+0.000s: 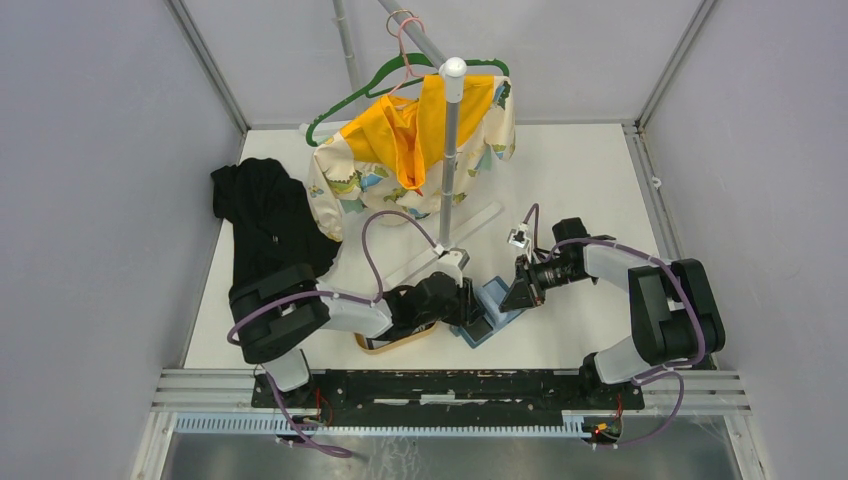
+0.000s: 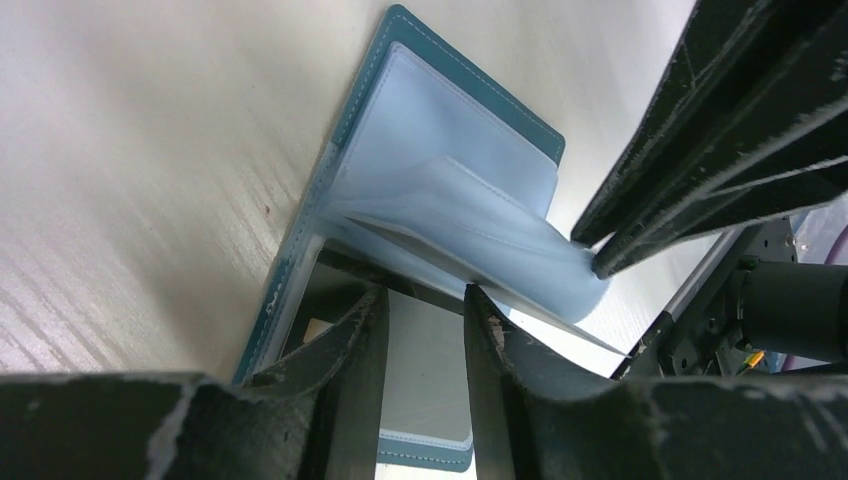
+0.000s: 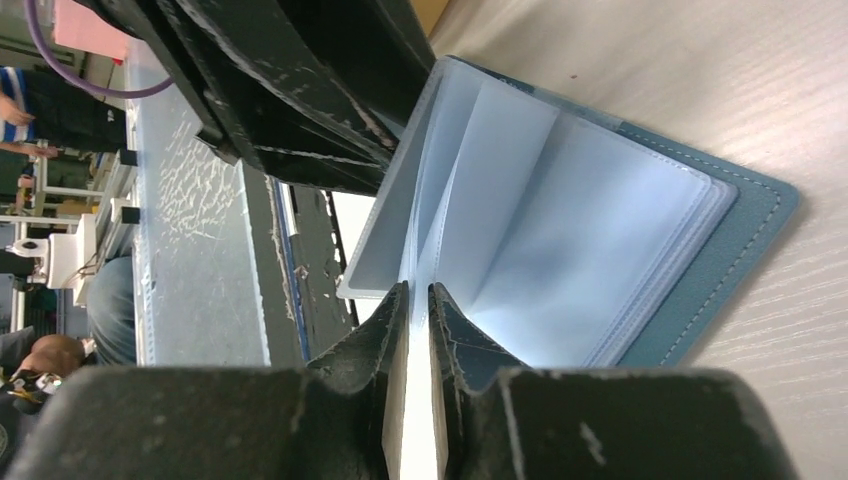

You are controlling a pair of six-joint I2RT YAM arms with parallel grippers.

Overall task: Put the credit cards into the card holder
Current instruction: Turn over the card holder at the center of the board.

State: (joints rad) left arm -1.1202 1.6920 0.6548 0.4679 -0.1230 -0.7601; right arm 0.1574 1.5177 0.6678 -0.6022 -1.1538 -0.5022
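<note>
The teal card holder (image 1: 492,318) lies open on the table between both grippers, its pale blue sleeves fanned up (image 2: 440,130) (image 3: 600,220). My right gripper (image 1: 518,292) (image 3: 420,288) is shut on one thin sleeve page and holds it lifted; its black fingertips (image 2: 600,265) show pinching that page. My left gripper (image 1: 468,303) (image 2: 425,292) stands tip-down on the holder's other half, jaws a little apart, with a grey flat surface between them. A dark card (image 2: 312,295) with a pale patch shows under the sleeve beside the left finger. The left gripper's fingers (image 3: 300,110) show beside the upright leaf. Other cards are hidden.
A tan oval tray (image 1: 395,345) lies partly under my left arm. A black cloth (image 1: 265,215) lies at the far left. A yellow and patterned garment (image 1: 420,140) hangs on a green hanger from a pole stand (image 1: 452,150) behind the holder.
</note>
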